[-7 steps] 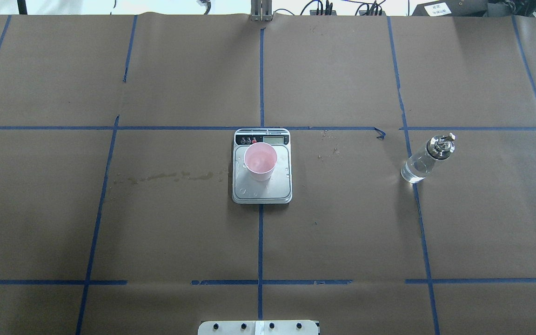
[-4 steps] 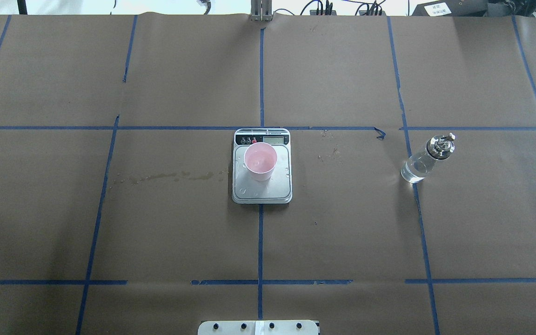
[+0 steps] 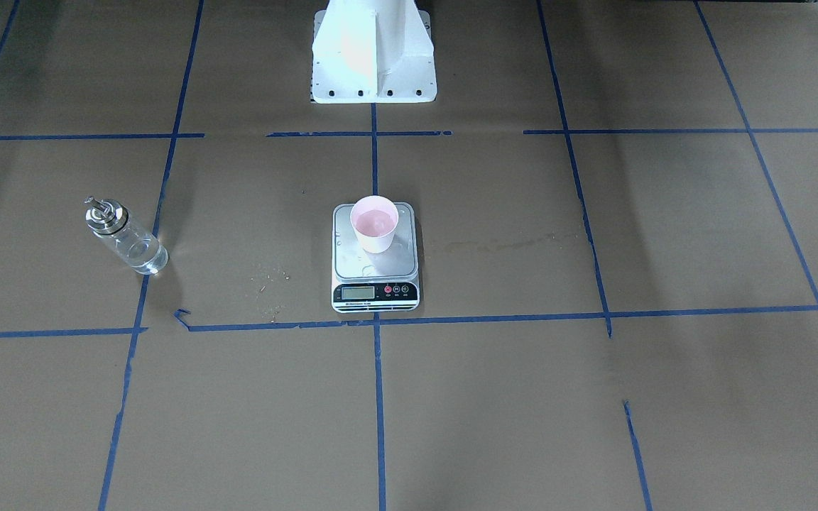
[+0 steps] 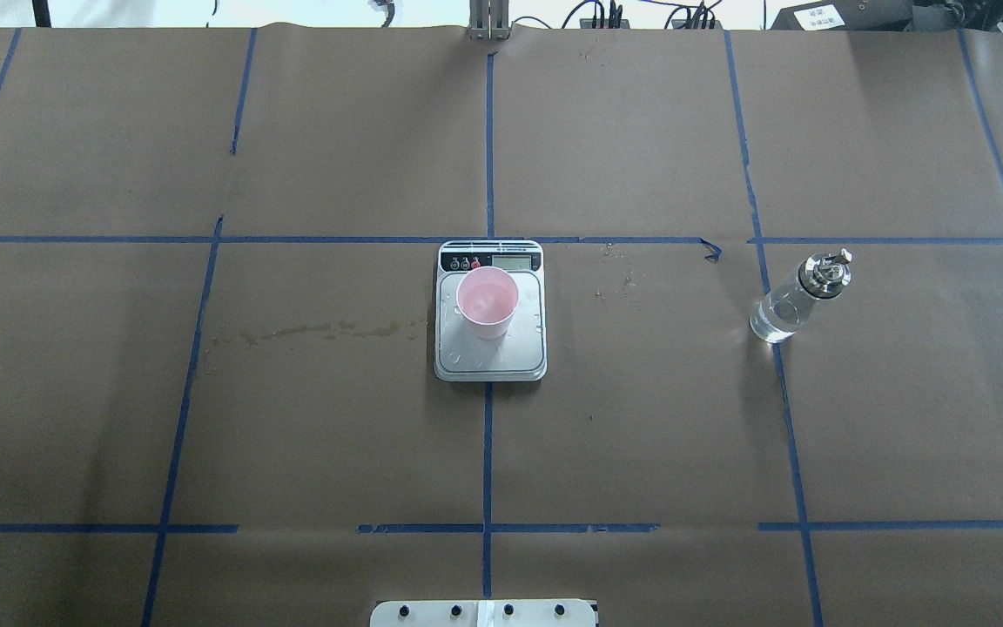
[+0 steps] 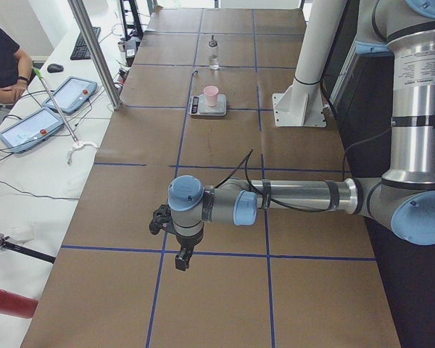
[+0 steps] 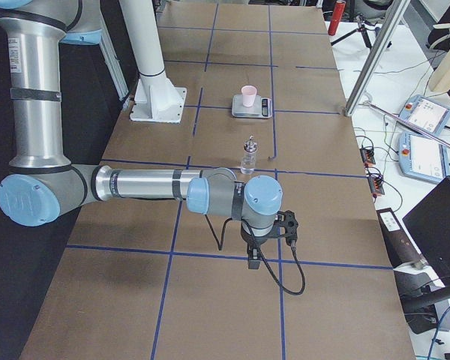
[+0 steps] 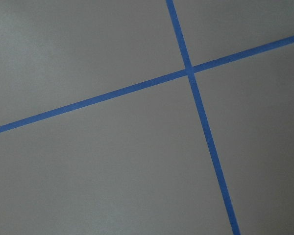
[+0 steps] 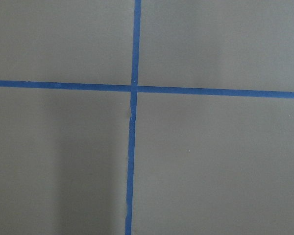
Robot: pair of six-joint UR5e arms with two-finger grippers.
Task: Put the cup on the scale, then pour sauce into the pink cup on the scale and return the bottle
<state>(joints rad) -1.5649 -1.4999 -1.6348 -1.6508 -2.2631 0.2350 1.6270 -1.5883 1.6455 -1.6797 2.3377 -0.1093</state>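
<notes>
The pale pink cup (image 4: 487, 301) stands upright on the silver-grey scale (image 4: 490, 355) at the table's middle; it also shows in the front view (image 3: 374, 223) on the scale (image 3: 375, 268). A faint sheen shows inside the cup, and drops lie on the platform. The clear bottle (image 4: 794, 300) with a metal spout stands upright on the table far to the right, part full of clear liquid; it also shows in the front view (image 3: 126, 238). Both grippers are far from these things. The left gripper (image 5: 182, 261) and the right gripper (image 6: 253, 259) hang over bare paper at the table's ends. I cannot tell whether they are open or shut.
Brown paper with a blue tape grid covers the table. A wet stain (image 4: 310, 330) lies left of the scale. The robot's white base plate (image 4: 484, 612) sits at the near edge. Tablets (image 5: 29, 125) and a metal post (image 5: 96, 51) stand on the operators' side.
</notes>
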